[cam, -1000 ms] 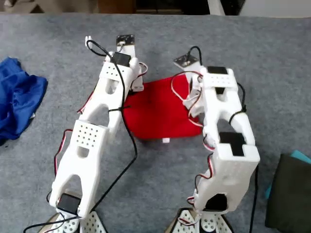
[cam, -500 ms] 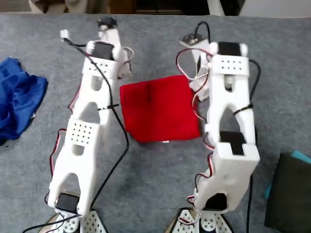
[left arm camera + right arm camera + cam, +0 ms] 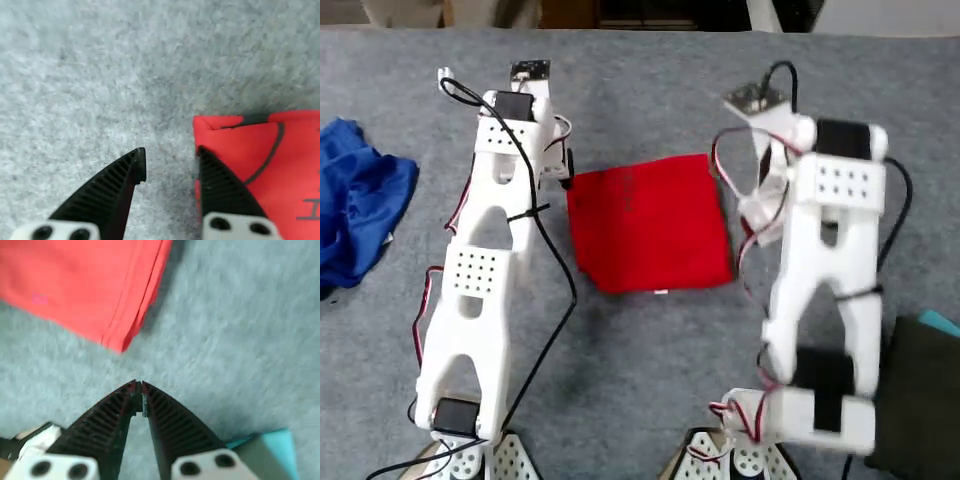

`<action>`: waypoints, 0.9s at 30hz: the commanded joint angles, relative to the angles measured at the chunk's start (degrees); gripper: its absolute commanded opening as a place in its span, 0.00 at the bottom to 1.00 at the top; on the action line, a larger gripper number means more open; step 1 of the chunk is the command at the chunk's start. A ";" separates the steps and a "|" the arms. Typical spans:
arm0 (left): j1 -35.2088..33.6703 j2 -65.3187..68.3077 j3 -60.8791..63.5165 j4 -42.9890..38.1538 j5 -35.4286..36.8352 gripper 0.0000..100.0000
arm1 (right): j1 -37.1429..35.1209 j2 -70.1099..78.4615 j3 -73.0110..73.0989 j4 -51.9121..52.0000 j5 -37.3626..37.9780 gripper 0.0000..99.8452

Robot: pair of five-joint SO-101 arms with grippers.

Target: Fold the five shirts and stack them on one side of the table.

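The grey surface [image 3: 650,390] has a short, felted pile like carpet. Two white plastic arms stand at its near edge. The left arm [image 3: 480,290] reaches toward the far edge along the red shirt's left side, and the right arm [image 3: 825,270] reaches along its right side.

The red shirt [image 3: 645,225] lies folded flat at the middle of the surface. It is a nearly square packet, so no long axis stands out. Its sides are turned slightly off the surface's edges. A small white tag [image 3: 661,291] sticks out of the side facing the near edge. The cloth is smooth and matte. The left wrist view shows thin dark printed lines on it, and the right wrist view shows stacked fold layers at one corner.

A blue shirt [image 3: 355,205] sits crumpled and unfolded at the left edge. A dark folded pile [image 3: 920,390] lies at the near right corner, with a teal layer [image 3: 940,322] showing at its far side.

The left claw [image 3: 170,160] is partly open and holds nothing. Its ribbed black tips point down at the red shirt's far left corner, one over bare surface and one at the cloth's edge. The right claw [image 3: 138,387] has its tips pressed together, empty, over bare surface just off the shirt's near right corner.
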 commanded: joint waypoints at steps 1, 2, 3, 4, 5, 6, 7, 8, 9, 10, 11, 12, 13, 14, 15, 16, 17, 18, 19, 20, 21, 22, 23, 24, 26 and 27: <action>-0.79 -1.71 -0.53 0.70 -0.70 0.20 | 0.57 -9.80 7.69 0.97 -1.41 0.05; -0.62 -1.71 -0.44 0.70 -0.70 0.20 | 0.57 -10.95 9.01 0.88 -3.43 0.08; -0.35 -1.71 -0.35 0.70 -0.70 0.20 | 0.57 -11.74 10.15 0.35 -6.59 0.13; 0.18 -1.71 -0.35 0.70 -0.70 0.20 | 0.57 -11.91 11.21 -0.26 -10.46 0.17; 0.70 -1.71 -0.18 0.70 -0.70 0.20 | 0.40 -11.91 12.26 -0.88 -14.59 0.20; 1.14 -1.71 -0.09 0.70 -0.62 0.20 | -0.66 -11.82 13.76 -2.11 -18.55 0.24; 1.41 -1.71 -0.09 0.70 -0.35 0.20 | -1.89 -11.82 15.60 -3.96 -22.15 0.26; 1.76 -1.71 -0.09 0.70 0.62 0.20 | -3.21 -11.82 17.63 -6.07 -25.67 0.28; 1.93 -1.71 -0.26 0.70 1.76 0.20 | -4.97 -11.82 19.21 -8.00 -29.36 0.30; 2.20 -1.71 -0.44 0.70 2.73 0.20 | -6.81 -11.82 20.97 -10.55 -33.05 0.31; 2.29 -1.71 -0.62 0.70 3.52 0.20 | -8.66 -11.74 22.81 -13.27 -36.92 0.32; 2.37 -1.71 -0.62 0.70 4.04 0.20 | -10.77 -11.30 24.31 -16.09 -41.05 0.33; 2.37 -1.71 -0.62 0.70 4.48 0.20 | -12.79 -10.77 25.45 -18.73 -45.27 0.34; 2.29 -1.71 -0.62 0.70 5.19 0.20 | -14.46 -10.07 26.51 -21.36 -49.32 0.34; 2.02 -1.71 -0.62 0.70 5.89 0.20 | -15.78 -8.92 27.38 -24.09 -53.10 0.35; 1.93 -1.80 -0.62 0.70 6.59 0.20 | -16.92 -7.60 27.91 -26.55 -56.53 0.36; 1.85 -2.24 -0.62 0.70 6.86 0.20 | -17.80 -6.11 28.09 -28.66 -59.60 0.37; 1.85 -2.77 -0.35 0.70 6.86 0.20 | -18.42 -4.44 27.82 -30.24 -62.07 0.39; 1.85 -3.30 -0.09 0.70 6.95 0.20 | -18.59 -2.68 27.47 -31.65 -64.18 0.41; 1.93 -3.38 -0.09 0.70 6.95 0.20 | -18.59 -1.01 26.68 -32.35 -65.93 0.43; 2.02 -3.56 -0.09 0.70 6.95 0.20 | -18.59 0.75 25.63 -32.53 -67.60 0.45; 2.11 -3.56 0.00 0.70 6.95 0.20 | -18.68 2.59 24.48 -32.70 -69.01 0.47; 2.11 -3.56 0.00 0.70 6.95 0.20 | -18.77 4.35 23.08 -32.53 -70.33 0.49; 2.20 -3.56 0.00 0.70 6.95 0.20 | -18.86 6.02 21.67 -32.26 -71.65 0.49; 2.20 -3.56 0.00 0.70 6.86 0.20 | -18.77 9.10 18.59 -31.21 -73.67 0.50; 2.20 -3.56 0.00 0.70 6.86 0.20 | -18.68 10.51 16.92 -30.51 -74.81 0.50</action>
